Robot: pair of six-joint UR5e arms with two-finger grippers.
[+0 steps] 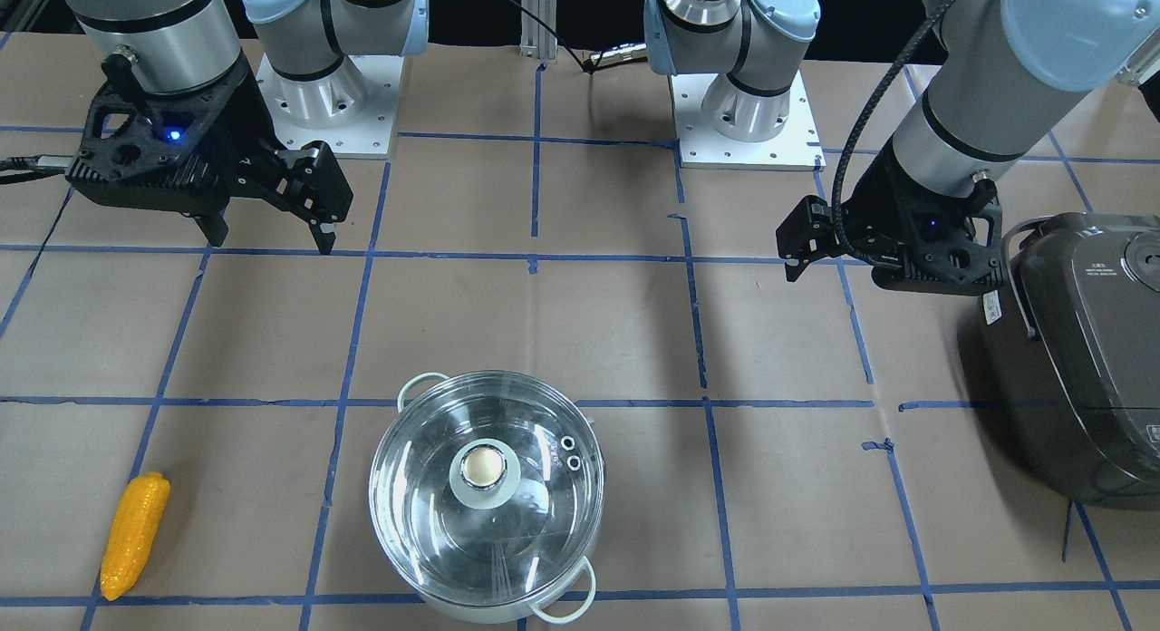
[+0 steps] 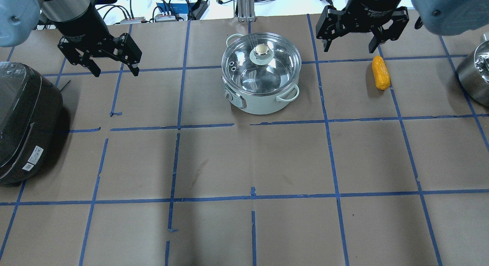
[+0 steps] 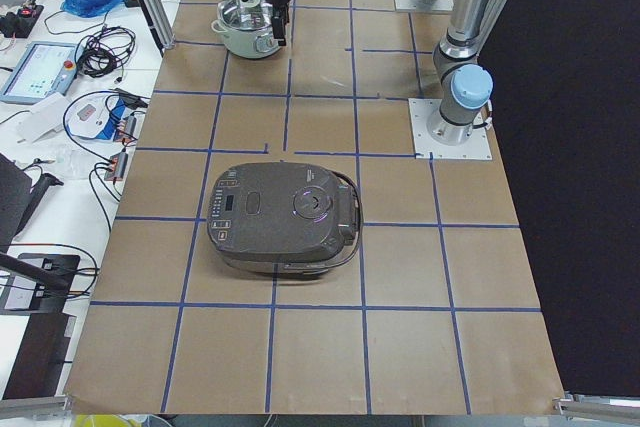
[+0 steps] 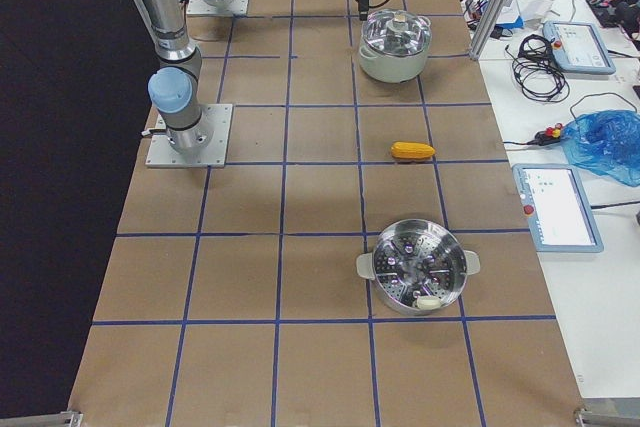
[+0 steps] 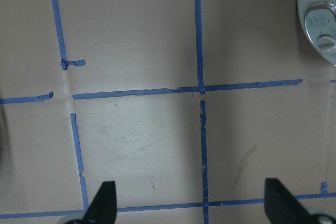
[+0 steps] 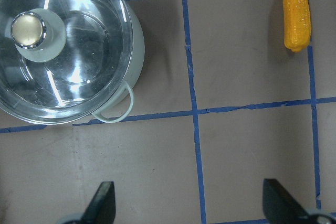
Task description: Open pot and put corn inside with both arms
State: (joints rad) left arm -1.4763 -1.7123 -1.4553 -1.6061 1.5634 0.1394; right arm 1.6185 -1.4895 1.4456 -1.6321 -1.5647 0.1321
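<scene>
Lidded pot (image 2: 259,101) between corn (image 2: 381,72) and rice cooker (image 2: 23,120) — left claw (image 2: 116,72), right claw (image 2: 348,48), both spread wide

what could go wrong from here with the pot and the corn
The glass lid is on, and its knob is small and shiny, so the left hand might slip off it. The corn is rounded and tapered; it may squirt from the right hand.
</scene>
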